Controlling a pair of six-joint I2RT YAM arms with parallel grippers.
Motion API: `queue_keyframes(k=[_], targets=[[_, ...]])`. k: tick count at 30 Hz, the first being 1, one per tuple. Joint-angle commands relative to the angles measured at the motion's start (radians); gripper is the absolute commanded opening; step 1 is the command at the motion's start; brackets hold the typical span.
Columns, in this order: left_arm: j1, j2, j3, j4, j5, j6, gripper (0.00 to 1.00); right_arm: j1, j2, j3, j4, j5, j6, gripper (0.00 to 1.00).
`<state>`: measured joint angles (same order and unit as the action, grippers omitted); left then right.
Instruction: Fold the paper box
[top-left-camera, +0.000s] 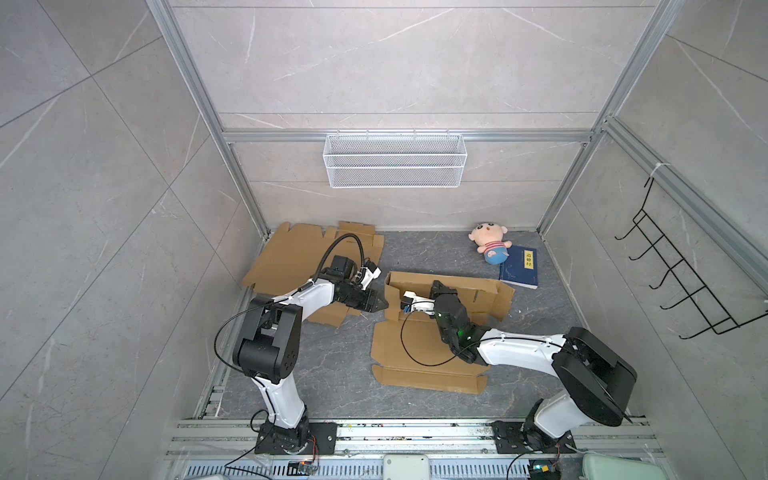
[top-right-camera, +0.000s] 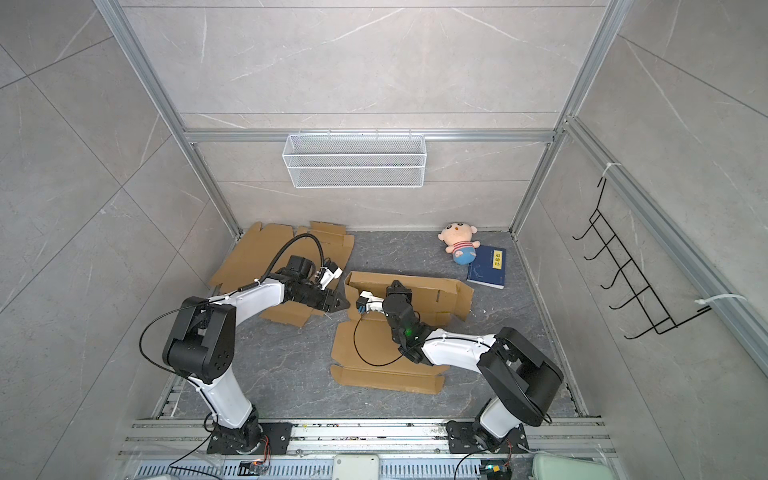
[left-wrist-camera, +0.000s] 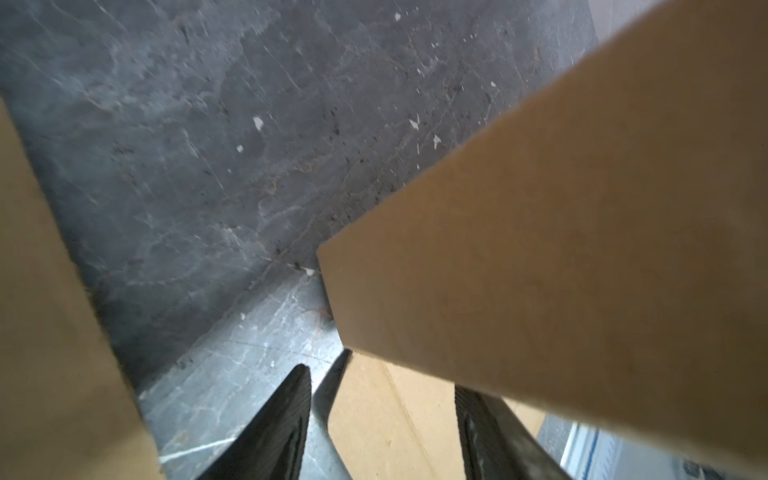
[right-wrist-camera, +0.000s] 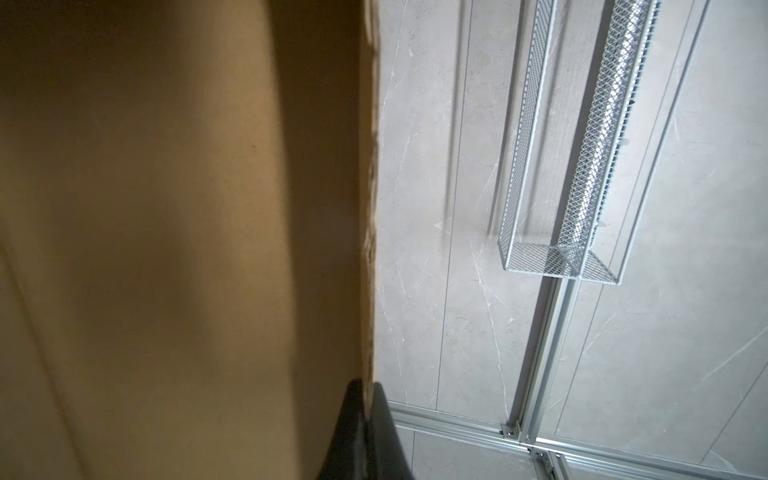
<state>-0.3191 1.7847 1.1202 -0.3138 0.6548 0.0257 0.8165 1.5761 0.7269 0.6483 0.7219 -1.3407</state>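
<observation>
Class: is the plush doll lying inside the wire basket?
No, the plush doll lies on the floor next to the blue book, below the wall-hung wire basket.

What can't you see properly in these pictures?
- Both top views: the title on the blue book, too small to read.
- Both top views: part of the paper box, hidden under the right arm.
- Both top views: part of the flat cardboard sheet, under the left arm.

Plush doll (top-left-camera: 490, 243) beside blue book (top-left-camera: 520, 268); white mesh basket (top-left-camera: 395, 176); black rack (top-left-camera: 683, 262).
</observation>
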Motion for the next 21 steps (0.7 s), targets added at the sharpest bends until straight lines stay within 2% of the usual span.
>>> queue_keyframes(k=[1,5,10,14,21], targets=[[-0.022,-0.079,-0.041,0.177,-0.047,-0.043,0.58,0.012,0.006,-0.003,0.048,0.017,-0.015,0.0],[-0.061,-0.098,-0.087,0.32,-0.164,-0.087,0.57,0.012,0.001,0.006,0.017,0.014,-0.004,0.0],[-0.097,-0.118,-0.163,0.522,-0.313,-0.2,0.54,0.013,-0.007,0.015,-0.016,0.009,0.02,0.0],[-0.152,-0.125,-0.203,0.631,-0.445,-0.235,0.5,0.015,-0.003,0.024,-0.019,0.011,0.023,0.0],[-0.192,-0.133,-0.26,0.755,-0.623,-0.299,0.47,0.021,-0.005,0.035,-0.037,0.009,0.035,0.0]])
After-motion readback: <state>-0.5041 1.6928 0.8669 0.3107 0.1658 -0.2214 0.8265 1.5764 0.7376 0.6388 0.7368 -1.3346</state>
